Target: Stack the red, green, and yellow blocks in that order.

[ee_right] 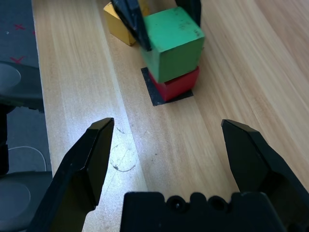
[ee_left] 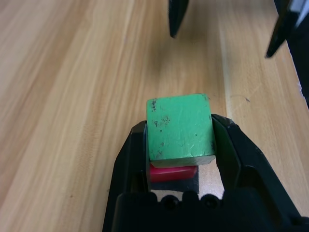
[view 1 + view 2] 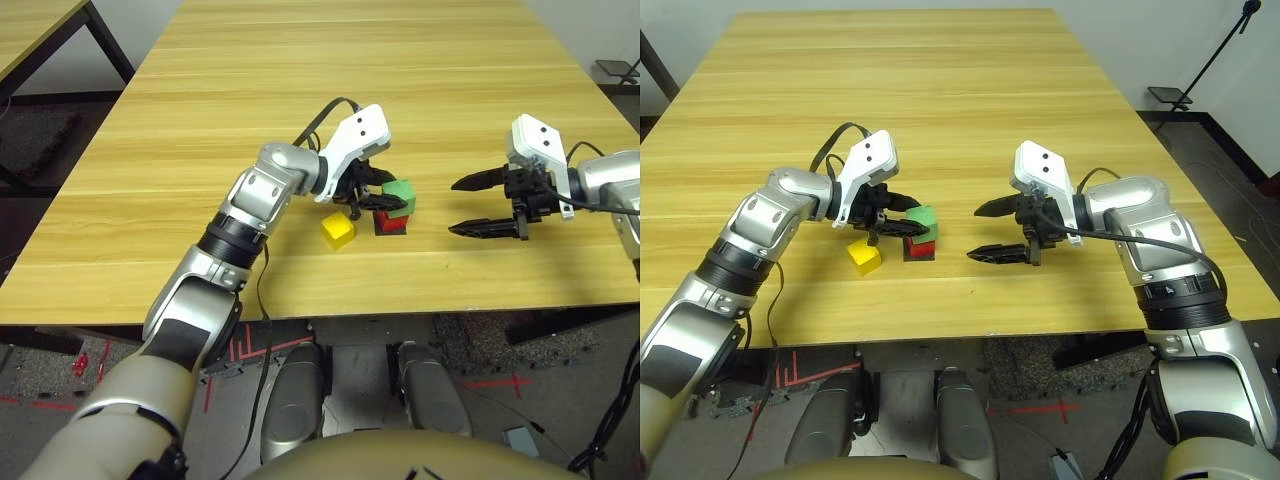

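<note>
1. Three cubes in all, one of each colour: one green block (image 1: pixel 174 42), one red block (image 1: pixel 176 83), one yellow block (image 3: pixel 338 229).
2. Two grippers: left gripper (image 2: pixel 179 145) and right gripper (image 1: pixel 169 140).
3. One flat black square patch (image 1: pixel 157 96) on the table (image 3: pixel 300 80), under the red block.
4. Green block between the left gripper's fingers (image 2: pixel 129 154), flanked closely on both sides — clamped or merely bracketed, cannot tell.
5. Green block sitting on top of the red block, turned a little so the edges do not line up.
6. Red block directly beneath the left gripper's fingertips, resting on the patch.
7. Yellow block on the table just beside the left gripper, on its near side, close to the stack but apart from it.
8. Right gripper spread wide, fingers well apart and holding nothing, pointed at the stack from the other side.
9. Bare wood between the right gripper's tips and the stack — an open gap.
10. Stack and yellow block near the table's front edge; broad bare tabletop beyond both grippers.
</note>
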`<action>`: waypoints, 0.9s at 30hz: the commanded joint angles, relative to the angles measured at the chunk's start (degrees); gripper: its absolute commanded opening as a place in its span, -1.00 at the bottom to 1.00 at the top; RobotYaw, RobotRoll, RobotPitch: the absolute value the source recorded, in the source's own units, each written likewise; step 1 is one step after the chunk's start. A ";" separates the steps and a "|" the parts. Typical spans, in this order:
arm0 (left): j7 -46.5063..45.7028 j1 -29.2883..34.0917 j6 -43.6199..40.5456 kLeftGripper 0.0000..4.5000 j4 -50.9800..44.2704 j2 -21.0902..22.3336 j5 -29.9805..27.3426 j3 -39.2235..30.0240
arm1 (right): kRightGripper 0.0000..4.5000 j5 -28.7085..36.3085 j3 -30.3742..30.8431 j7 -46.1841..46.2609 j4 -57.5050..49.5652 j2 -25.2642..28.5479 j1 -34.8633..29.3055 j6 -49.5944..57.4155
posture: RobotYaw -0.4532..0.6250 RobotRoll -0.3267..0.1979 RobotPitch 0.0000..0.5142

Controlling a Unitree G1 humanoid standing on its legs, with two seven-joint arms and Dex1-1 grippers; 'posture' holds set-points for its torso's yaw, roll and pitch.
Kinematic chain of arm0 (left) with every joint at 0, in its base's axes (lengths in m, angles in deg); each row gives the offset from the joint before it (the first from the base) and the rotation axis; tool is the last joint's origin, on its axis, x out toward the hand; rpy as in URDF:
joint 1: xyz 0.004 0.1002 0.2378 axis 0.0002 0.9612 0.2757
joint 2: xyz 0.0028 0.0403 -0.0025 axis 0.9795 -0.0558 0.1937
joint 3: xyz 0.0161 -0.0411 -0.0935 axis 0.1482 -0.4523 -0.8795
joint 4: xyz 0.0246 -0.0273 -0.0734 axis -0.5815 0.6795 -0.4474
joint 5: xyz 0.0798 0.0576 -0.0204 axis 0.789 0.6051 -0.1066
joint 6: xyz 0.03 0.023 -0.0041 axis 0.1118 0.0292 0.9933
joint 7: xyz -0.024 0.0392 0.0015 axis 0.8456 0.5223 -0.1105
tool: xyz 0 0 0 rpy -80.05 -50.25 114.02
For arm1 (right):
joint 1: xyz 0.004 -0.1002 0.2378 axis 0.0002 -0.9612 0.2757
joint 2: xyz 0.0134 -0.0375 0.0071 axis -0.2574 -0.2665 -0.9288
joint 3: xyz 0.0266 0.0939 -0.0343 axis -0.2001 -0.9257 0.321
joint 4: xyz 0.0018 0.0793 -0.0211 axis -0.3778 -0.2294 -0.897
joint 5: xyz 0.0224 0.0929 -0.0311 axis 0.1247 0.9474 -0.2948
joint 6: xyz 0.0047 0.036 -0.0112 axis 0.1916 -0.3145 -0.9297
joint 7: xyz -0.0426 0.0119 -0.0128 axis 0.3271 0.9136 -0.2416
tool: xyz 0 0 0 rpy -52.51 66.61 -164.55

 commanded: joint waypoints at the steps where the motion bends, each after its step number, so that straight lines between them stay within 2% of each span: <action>1: 0.55 -0.04 1.68 -0.12 1.74 -0.23 1.09 0.74 | 1.00 1.32 -0.97 0.38 -1.64 0.63 -0.90 1.01 | -0.03 -0.05 -0.62; 19: 0.65 -0.63 4.57 -0.12 4.41 -0.78 2.35 0.48 | 1.00 1.92 -0.67 0.81 -2.03 0.96 -1.21 1.32 | -0.02 -0.08 -0.64; 23: 0.59 -0.23 4.58 0.32 4.14 -0.53 2.61 0.67 | 1.00 1.86 -0.62 0.73 -1.68 0.91 -1.02 1.15 | -0.01 -0.08 -0.65; 27: 0.45 0.78 1.71 0.95 0.79 0.97 2.80 0.41 | 1.00 1.50 -0.47 0.50 -0.61 0.98 -0.61 0.57 | 0.01 -0.09 -0.65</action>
